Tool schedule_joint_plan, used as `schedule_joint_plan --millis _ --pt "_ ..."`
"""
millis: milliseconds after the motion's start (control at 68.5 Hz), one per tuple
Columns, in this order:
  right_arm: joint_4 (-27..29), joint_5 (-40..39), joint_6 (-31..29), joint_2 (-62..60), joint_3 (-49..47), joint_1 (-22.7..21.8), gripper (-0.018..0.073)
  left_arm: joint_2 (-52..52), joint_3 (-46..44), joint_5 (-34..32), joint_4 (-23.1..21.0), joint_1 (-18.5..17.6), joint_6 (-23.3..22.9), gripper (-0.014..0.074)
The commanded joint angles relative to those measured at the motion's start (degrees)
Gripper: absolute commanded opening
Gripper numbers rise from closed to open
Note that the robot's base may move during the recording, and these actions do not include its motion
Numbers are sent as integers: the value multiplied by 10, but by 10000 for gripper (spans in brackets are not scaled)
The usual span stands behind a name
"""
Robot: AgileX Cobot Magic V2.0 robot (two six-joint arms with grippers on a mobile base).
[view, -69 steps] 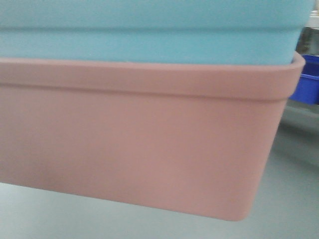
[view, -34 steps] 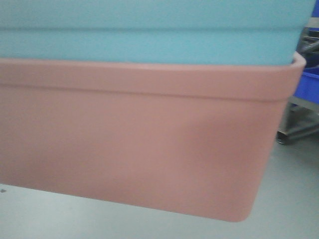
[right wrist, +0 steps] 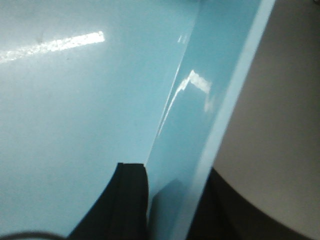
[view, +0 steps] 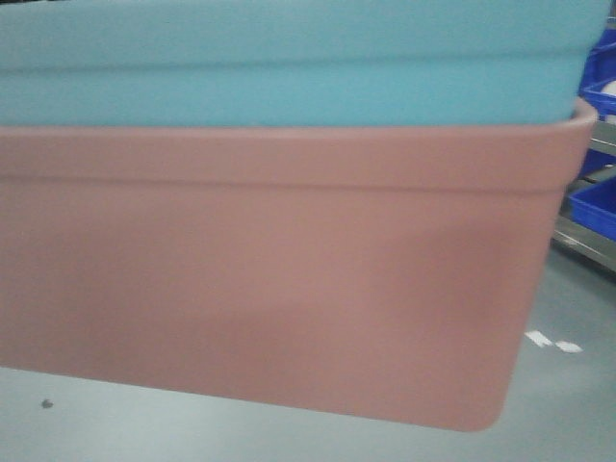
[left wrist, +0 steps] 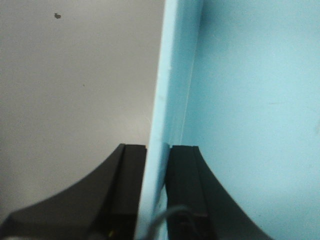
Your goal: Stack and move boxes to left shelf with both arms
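The light blue box (view: 289,67) sits nested inside the salmon-pink box (view: 269,279), and the pair hangs off the floor, filling the front view. My left gripper (left wrist: 156,155) is shut on the blue box's left wall (left wrist: 172,75), one black finger (left wrist: 127,170) outside and one inside. My right gripper (right wrist: 172,180) is shut on the same box's right wall (right wrist: 210,100), with a finger (right wrist: 127,200) inside and the other partly hidden behind the rim. The left shelf is out of view.
Dark blue crates (view: 597,207) on a metal rack stand at the far right. Grey floor (view: 568,404) lies below, with small white scraps (view: 553,342) and a dark speck (view: 46,403).
The background at the right has slid: the dark blue crates and rack show from a new angle, and white scraps have come into view. The stacked boxes stay held in the same pose.
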Motion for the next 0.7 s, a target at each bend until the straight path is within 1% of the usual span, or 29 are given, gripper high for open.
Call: schedule_joint_plan --millis 0,511,686 --pt "4 10 18 -18 -27 12 57 -5 -28 -132 -64 -23 -8 -12" --pt "4 9 18 -18 -27 12 57 50 -31 -141 -59 -23 -8 -12" --pt "3 9 18 -18 -27 12 57 50 -46 -122 -53 -23 -8 -12"
